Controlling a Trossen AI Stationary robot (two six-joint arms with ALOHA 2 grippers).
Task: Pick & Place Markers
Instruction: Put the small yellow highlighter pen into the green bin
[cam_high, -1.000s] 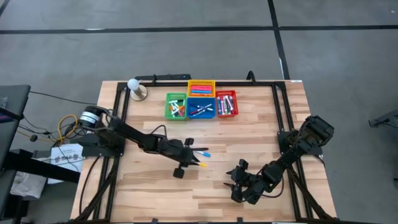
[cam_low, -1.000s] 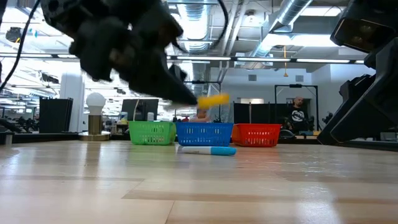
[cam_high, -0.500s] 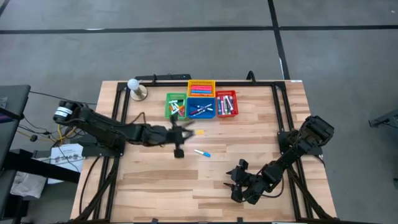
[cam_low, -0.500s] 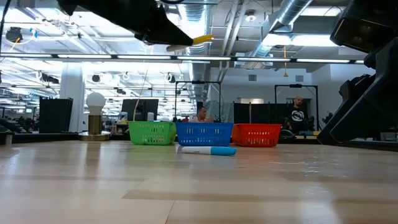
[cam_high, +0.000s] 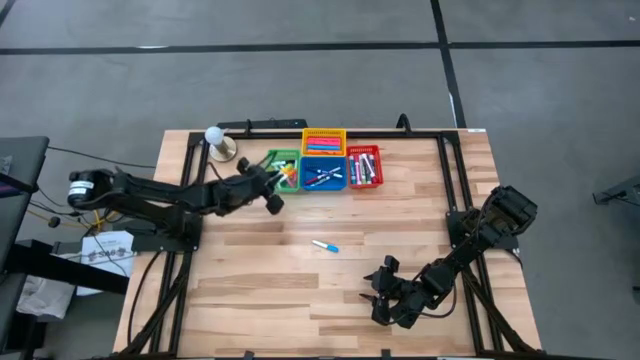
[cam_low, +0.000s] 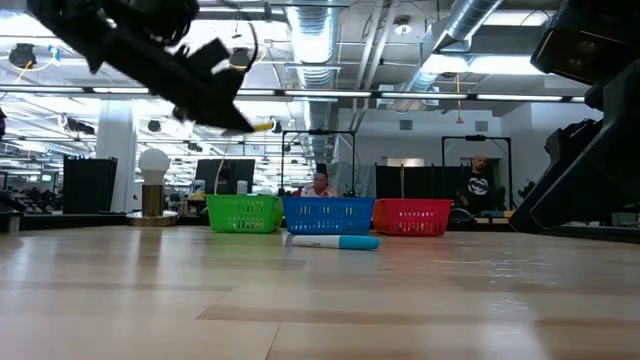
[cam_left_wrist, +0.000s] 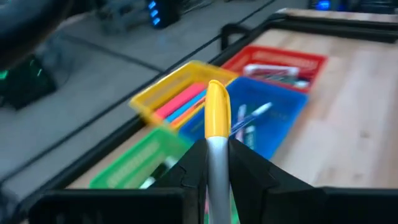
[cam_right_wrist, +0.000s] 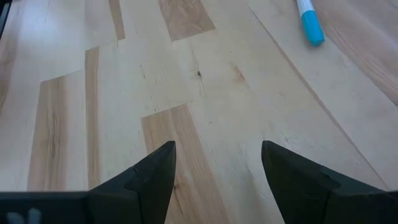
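Left gripper (cam_left_wrist: 214, 155) pinching a yellow-capped marker (cam_left_wrist: 217, 118) by its grey barrel, cap pointing forward, carried in the air over the green basket (cam_high: 281, 172) at the back of the table (cam_high: 250, 300). Yellow basket (cam_left_wrist: 180, 99), blue basket (cam_left_wrist: 267, 112) and red basket (cam_left_wrist: 277, 62) just ahead, all with markers inside. One blue-capped marker (cam_high: 324, 246) lies loose mid-table. Right gripper (cam_right_wrist: 217, 180) spread wide, empty, parked low near the front right. Judgement: markers look light, stiff, with a smooth round barrel that may roll or twist; grab mid-barrel, across the axis.
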